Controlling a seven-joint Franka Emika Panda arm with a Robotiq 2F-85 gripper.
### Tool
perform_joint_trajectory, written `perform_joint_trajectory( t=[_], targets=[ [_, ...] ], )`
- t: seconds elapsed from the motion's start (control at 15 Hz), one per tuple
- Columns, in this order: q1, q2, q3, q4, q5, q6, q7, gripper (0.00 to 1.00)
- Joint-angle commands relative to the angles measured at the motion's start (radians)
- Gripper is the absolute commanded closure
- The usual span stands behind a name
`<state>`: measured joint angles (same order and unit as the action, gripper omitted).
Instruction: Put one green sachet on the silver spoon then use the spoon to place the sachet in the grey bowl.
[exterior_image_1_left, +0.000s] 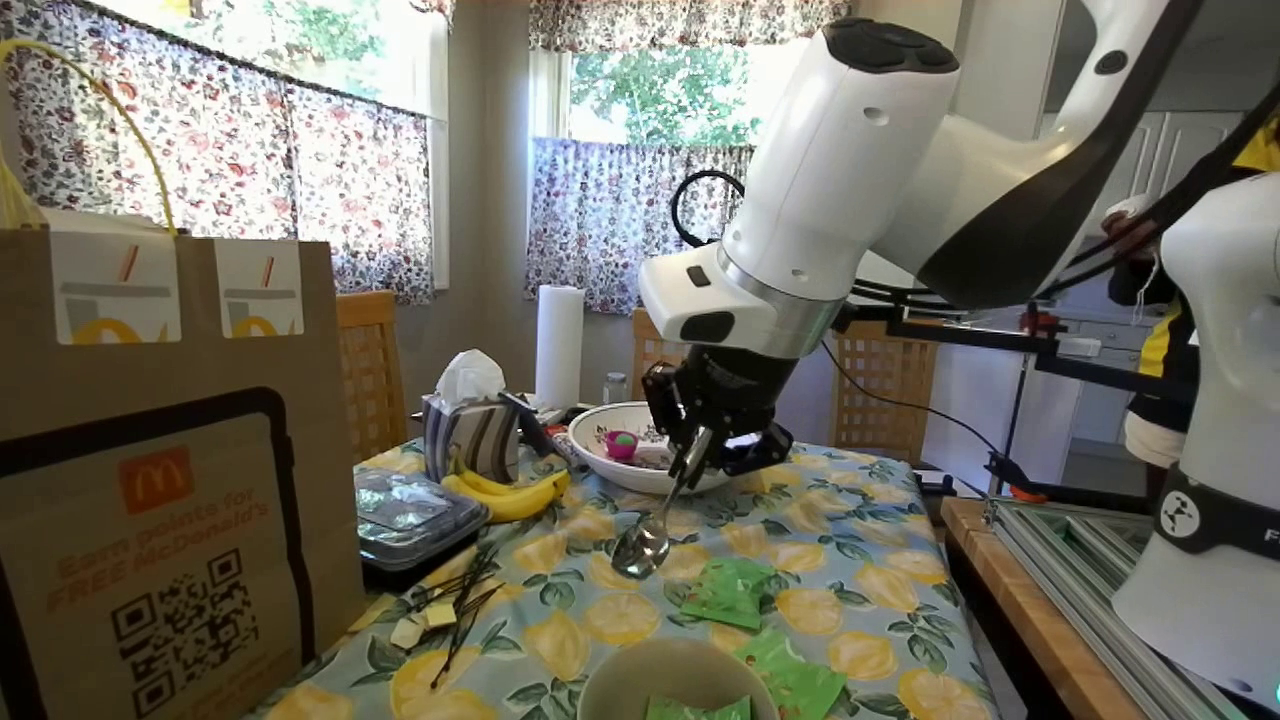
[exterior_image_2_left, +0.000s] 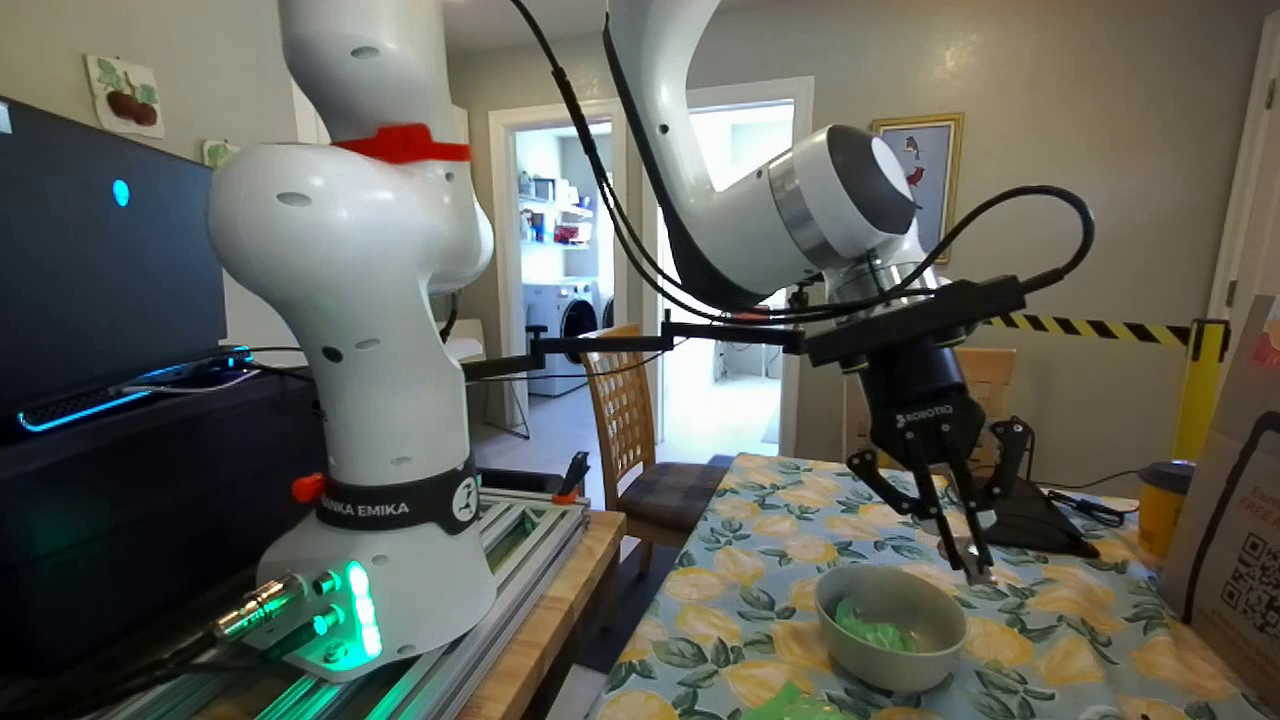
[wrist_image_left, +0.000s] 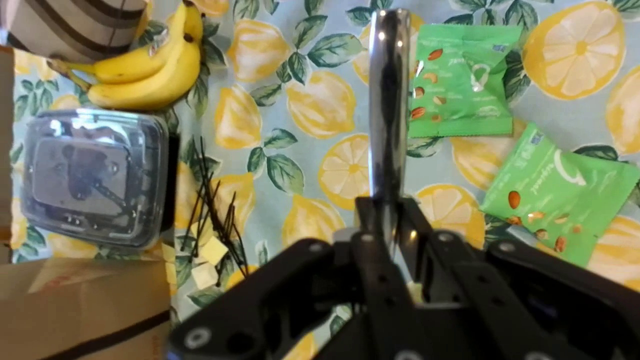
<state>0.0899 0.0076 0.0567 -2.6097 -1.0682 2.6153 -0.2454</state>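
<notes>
My gripper (exterior_image_1_left: 690, 470) is shut on the handle of the silver spoon (exterior_image_1_left: 640, 550). The spoon hangs above the tablecloth, tilted bowl-down, and its bowl holds nothing. In the wrist view the fingertips (wrist_image_left: 387, 207) pinch the shiny handle (wrist_image_left: 389, 100). The grey bowl (exterior_image_1_left: 665, 670) stands at the bottom edge of that exterior view; it also shows in an exterior view (exterior_image_2_left: 900, 672). One green sachet (exterior_image_2_left: 872, 632) lies inside it. Two more green sachets (wrist_image_left: 465, 82) (wrist_image_left: 560, 195) lie flat on the table. The grey bowl does not show in the wrist view.
Bananas (exterior_image_1_left: 510, 493), a clear-lidded container (exterior_image_1_left: 415, 520), a tissue box (exterior_image_1_left: 470, 435) and a white patterned bowl (exterior_image_1_left: 590, 460) stand farther back. Black sticks and pale yellow cubes (wrist_image_left: 212, 250) lie on the cloth. A large paper bag (exterior_image_1_left: 180, 480) stands at one side.
</notes>
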Motion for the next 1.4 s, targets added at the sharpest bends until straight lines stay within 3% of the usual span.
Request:
perform_joint_trajectory(
  t=[0.0,0.2,0.67,1.33],
  targets=[
    [-0.057,0.035,-0.059,0.000,-0.063,0.103,0.137,0.96],
    [-0.098,0.095,-0.111,0.024,-0.082,0.193,0.188,0.96],
    [-0.180,0.318,-0.170,0.094,-0.025,0.473,0.120,0.96],
    [-0.272,0.514,-0.093,0.204,0.056,0.467,0.059,0.96]
  ],
)
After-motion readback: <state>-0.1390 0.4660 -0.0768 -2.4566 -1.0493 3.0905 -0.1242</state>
